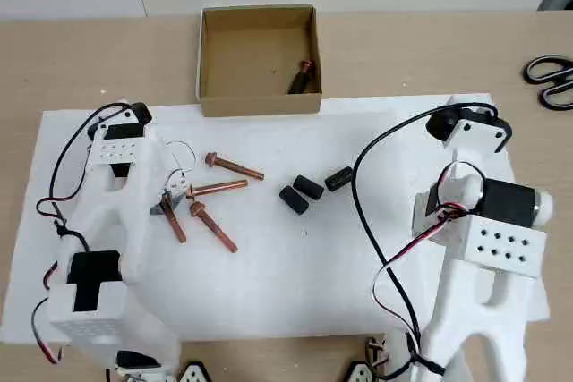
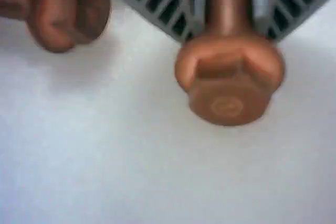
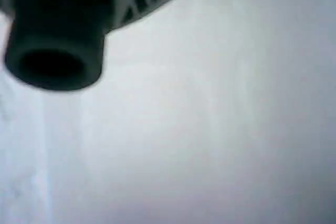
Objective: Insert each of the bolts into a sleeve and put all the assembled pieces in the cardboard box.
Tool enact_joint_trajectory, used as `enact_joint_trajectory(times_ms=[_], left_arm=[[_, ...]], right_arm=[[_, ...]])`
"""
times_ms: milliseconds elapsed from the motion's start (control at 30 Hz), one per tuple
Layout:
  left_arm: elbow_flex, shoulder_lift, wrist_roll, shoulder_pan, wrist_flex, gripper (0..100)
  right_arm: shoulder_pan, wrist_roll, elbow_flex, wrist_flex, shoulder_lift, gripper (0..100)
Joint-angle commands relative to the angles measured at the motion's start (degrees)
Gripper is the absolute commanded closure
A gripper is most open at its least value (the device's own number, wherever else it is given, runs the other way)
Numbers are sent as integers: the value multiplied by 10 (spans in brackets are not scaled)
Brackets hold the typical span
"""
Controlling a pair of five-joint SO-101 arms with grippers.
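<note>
My left gripper (image 2: 226,3) is shut on a copper bolt (image 2: 231,85), its shank between the grey fingers and its hex head facing the camera, low over the white sheet. In the high view this gripper (image 1: 170,206) sits at the left end of the loose bolts. A second bolt head (image 2: 65,11) lies close beside it. My right gripper (image 3: 79,3) is shut on a black sleeve (image 3: 52,51), whose open bore faces the camera above the sheet. The cardboard box (image 1: 208,60) at the back holds one assembled piece (image 1: 303,78).
Three more bolts (image 1: 235,167) (image 1: 218,189) (image 1: 213,226) lie on the white sheet (image 1: 295,284), right of the left gripper. Three black sleeves (image 1: 294,200) (image 1: 309,188) (image 1: 338,178) lie mid-table. The right arm (image 1: 483,221) stands at the right. Scissors (image 1: 551,78) lie at the far right.
</note>
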Motion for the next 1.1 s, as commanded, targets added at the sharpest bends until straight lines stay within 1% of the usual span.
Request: enact_joint_trajectory(times_ms=[0, 167, 333, 467, 533, 667, 767, 933, 1067], left_arm=[[-3, 18, 1, -4, 10, 995], [-73, 18, 1, -1, 98, 995], [-205, 18, 0, 0, 189, 995], [-308, 18, 0, 1, 239, 995], [-348, 18, -2, 6, 257, 995], [-384, -5, -3, 31, 261, 995], [-380, -98, -3, 60, 261, 995], [-371, -223, -24, 127, 260, 995], [-371, -283, -24, 130, 260, 995]], right_arm=[[5, -3, -3, -9, -13, 995], [2, -3, -6, -7, -14, 995], [0, -6, -27, -3, -14, 995], [0, -7, -47, -3, -14, 996], [-13, -7, -47, -3, -14, 996], [-65, -6, -66, 45, -28, 996], [-94, -6, -77, 56, -72, 996], [-114, -6, -72, 55, -151, 996], [-115, -6, -59, 56, -182, 997]])
